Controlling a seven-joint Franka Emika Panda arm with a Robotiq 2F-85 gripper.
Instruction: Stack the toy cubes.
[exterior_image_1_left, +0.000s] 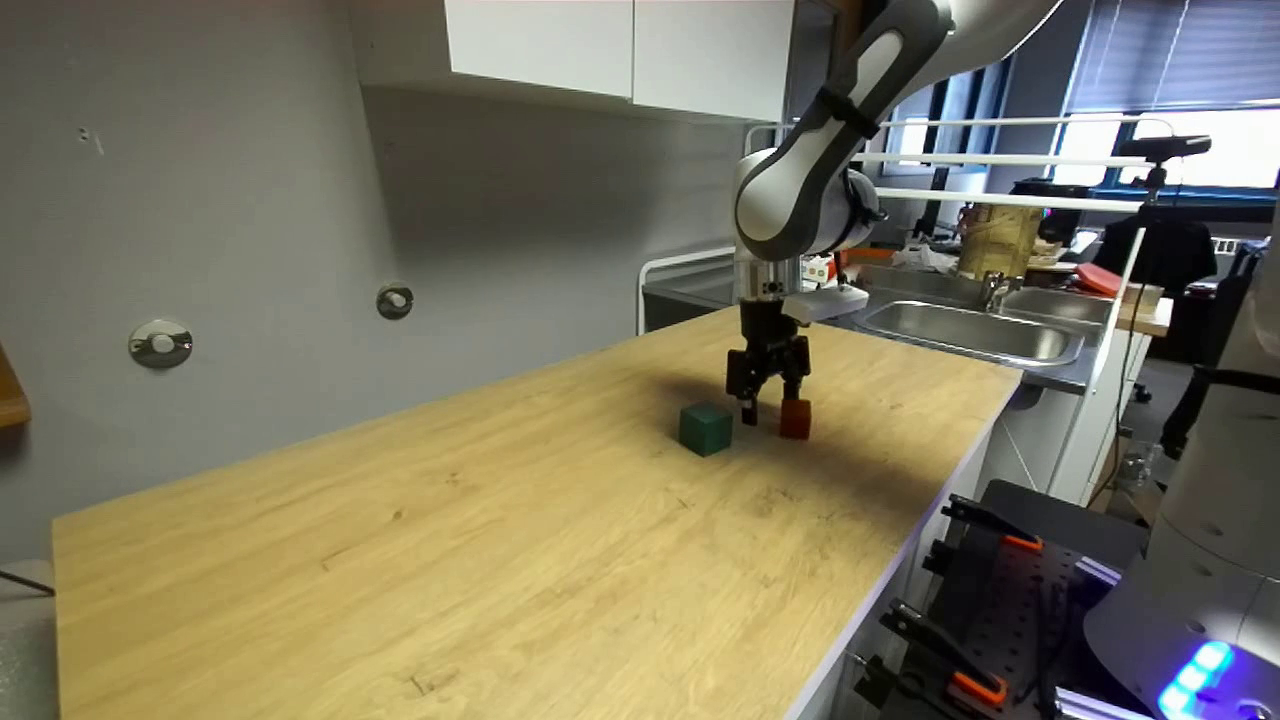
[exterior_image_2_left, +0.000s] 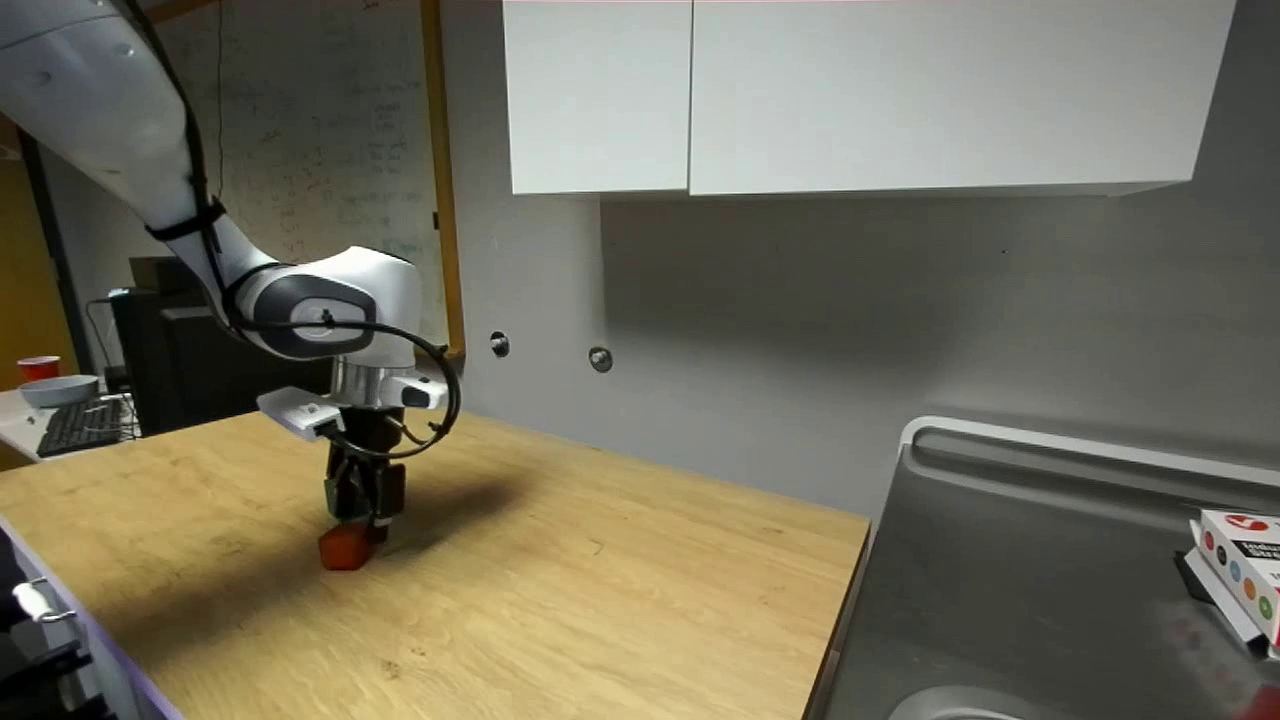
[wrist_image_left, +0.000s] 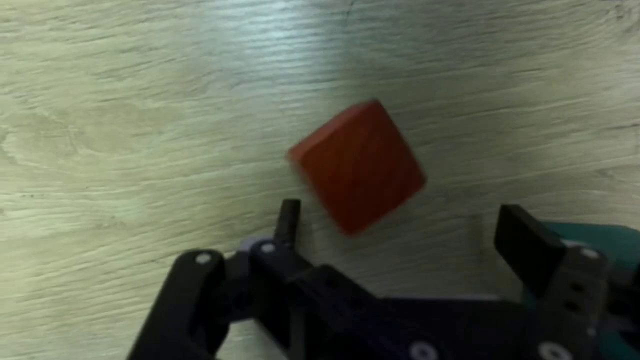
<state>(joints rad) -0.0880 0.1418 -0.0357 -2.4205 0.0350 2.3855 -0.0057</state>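
Grey bowl (exterior_image_2_left: 60, 391) and a red cup (exterior_image_2_left: 39, 369) are parked on a desk (exterior_image_2_left: 18, 415) way back in an exterior view, can't tell what's in either, same deal with the yellowish bin (exterior_image_1_left: 1000, 243) past the metal sink (exterior_image_1_left: 960, 328). The arm (exterior_image_1_left: 790, 200) is bent over the tabletop (exterior_image_1_left: 500, 560) with the hand (wrist_image_left: 407, 235) pointing pretty much straight down, its two fingers (wrist_image_left: 527, 245) spread apart. In the wrist view the red cube (wrist_image_left: 362, 170) sits on the tabletop just beyond the gap between them, and the dark green cube (wrist_image_left: 617, 245), apart from the red one, is partly hidden behind one finger.
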